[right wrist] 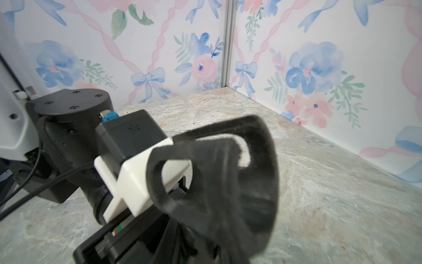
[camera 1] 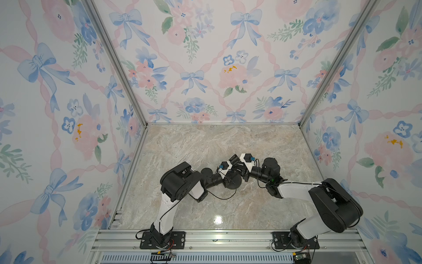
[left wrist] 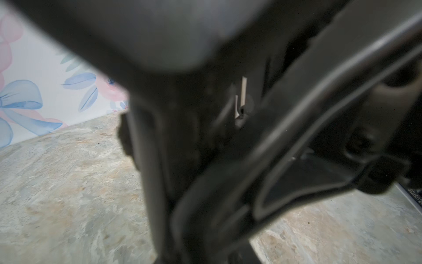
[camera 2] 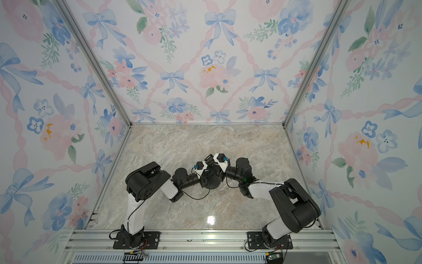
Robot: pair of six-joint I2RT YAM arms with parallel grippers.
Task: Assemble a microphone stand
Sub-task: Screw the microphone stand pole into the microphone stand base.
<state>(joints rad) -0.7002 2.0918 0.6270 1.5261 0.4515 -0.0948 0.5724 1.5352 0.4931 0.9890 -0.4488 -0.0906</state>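
The microphone stand's round black disc base [camera 1: 233, 182] lies on the marble table in both top views, also base [camera 2: 211, 182]. Its C-shaped clip [right wrist: 228, 173] fills the right wrist view, close to the lens, and its rod runs down toward my jaws, which are blurred. The clip [camera 1: 234, 157] shows small in a top view. My left gripper [camera 1: 228, 177] reaches over the base from the left. My right gripper [camera 1: 241, 170] comes in from the right, and the two nearly touch. Blurred black parts fill the left wrist view, hiding the fingers.
The marble table [camera 1: 205, 205] is walled by floral panels [camera 1: 68, 114] on three sides. An aluminium rail [camera 1: 228, 237] with both arm mounts runs along the front edge. The left arm's wrist camera [right wrist: 134, 164] sits just beside the clip.
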